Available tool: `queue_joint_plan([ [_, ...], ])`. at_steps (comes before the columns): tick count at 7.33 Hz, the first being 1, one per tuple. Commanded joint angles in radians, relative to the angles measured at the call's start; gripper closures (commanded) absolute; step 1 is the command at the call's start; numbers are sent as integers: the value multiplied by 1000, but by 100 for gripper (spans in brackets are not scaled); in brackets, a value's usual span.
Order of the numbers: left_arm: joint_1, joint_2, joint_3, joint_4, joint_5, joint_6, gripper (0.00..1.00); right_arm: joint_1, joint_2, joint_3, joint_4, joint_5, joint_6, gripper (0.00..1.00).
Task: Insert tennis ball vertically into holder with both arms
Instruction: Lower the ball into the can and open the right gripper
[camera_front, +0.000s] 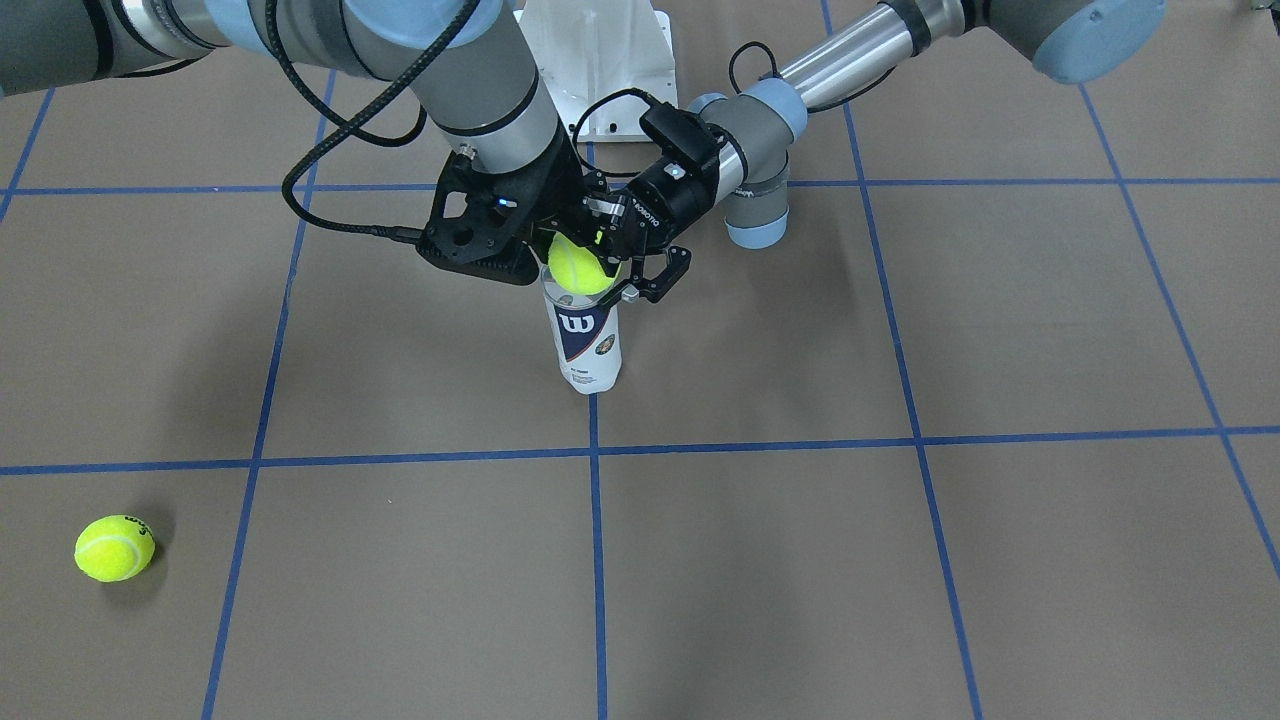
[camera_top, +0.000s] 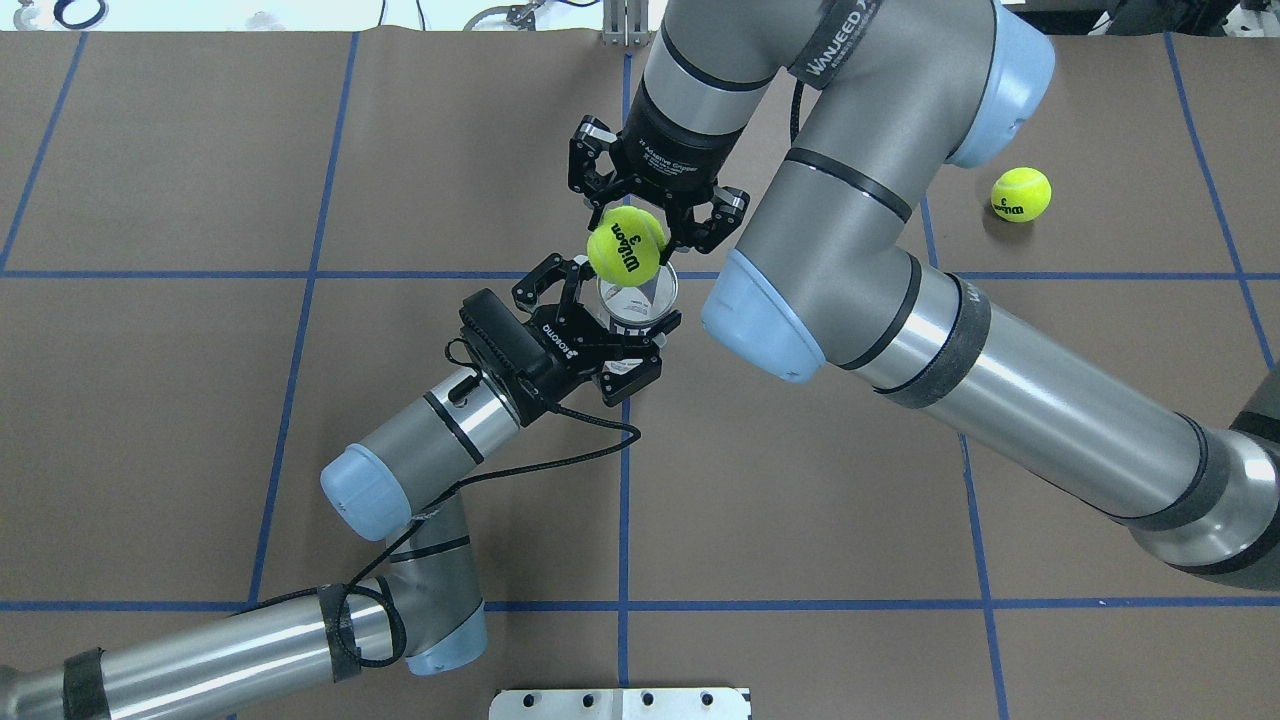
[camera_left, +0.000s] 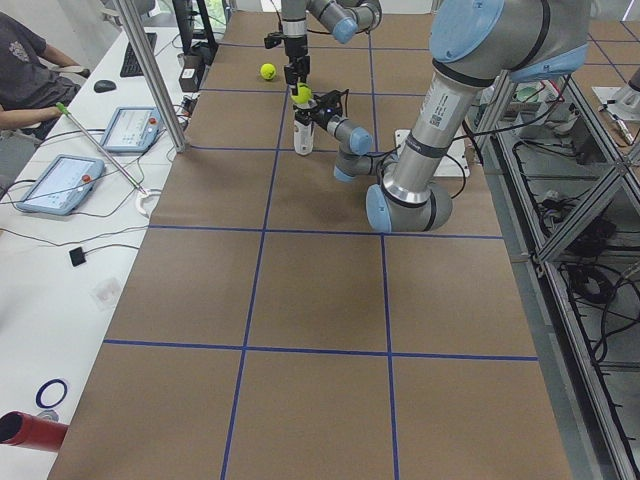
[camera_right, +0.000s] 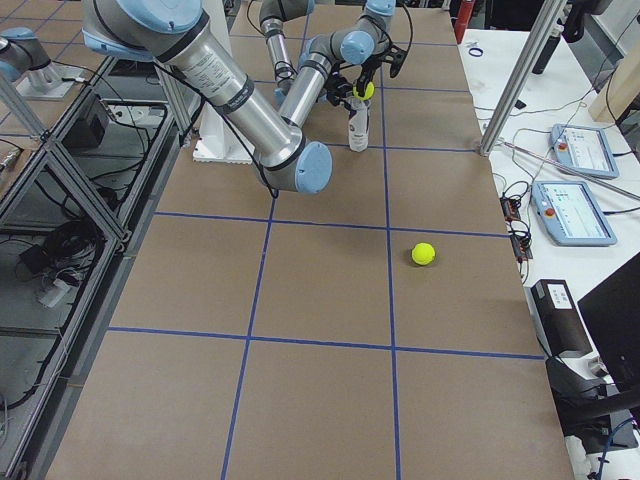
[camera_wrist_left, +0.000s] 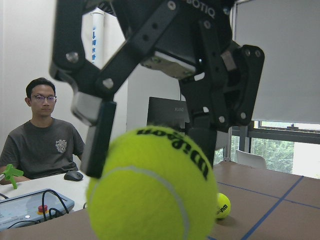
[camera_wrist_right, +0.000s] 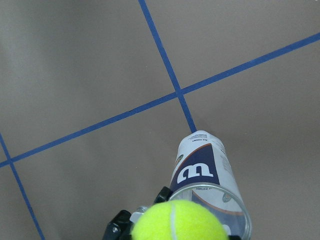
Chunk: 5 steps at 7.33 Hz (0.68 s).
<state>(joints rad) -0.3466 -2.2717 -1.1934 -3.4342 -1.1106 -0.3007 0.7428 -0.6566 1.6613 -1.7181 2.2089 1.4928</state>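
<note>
The holder (camera_front: 587, 345), a clear tube with a navy "W" label, stands upright near the middle of the table; it also shows in the overhead view (camera_top: 640, 303) and the right wrist view (camera_wrist_right: 205, 172). My left gripper (camera_top: 618, 314) reaches in level, its fingers open on either side of the holder's upper part. My right gripper (camera_top: 636, 238) points down and is shut on a yellow tennis ball (camera_top: 626, 254). The ball hangs at the holder's open mouth, overlapping its rim (camera_front: 580, 268). In the left wrist view the ball (camera_wrist_left: 152, 190) fills the foreground under the right gripper's fingers (camera_wrist_left: 97, 135).
A second tennis ball (camera_top: 1021, 193) lies loose on the table on my right side, also in the front view (camera_front: 114, 548). The white pedestal base (camera_front: 600, 60) is behind the holder. An operator (camera_wrist_left: 42, 135) sits at a side desk with tablets (camera_left: 60, 182).
</note>
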Motion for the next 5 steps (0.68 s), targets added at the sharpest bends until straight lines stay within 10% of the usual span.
queue_joint_plan([
  [1, -18, 1, 0, 1, 0, 0, 1, -11, 0, -6, 0, -8, 0, 100],
  [5, -17, 0, 5, 4, 3, 0, 1, -23, -3, -6, 0, -18, -3, 100],
])
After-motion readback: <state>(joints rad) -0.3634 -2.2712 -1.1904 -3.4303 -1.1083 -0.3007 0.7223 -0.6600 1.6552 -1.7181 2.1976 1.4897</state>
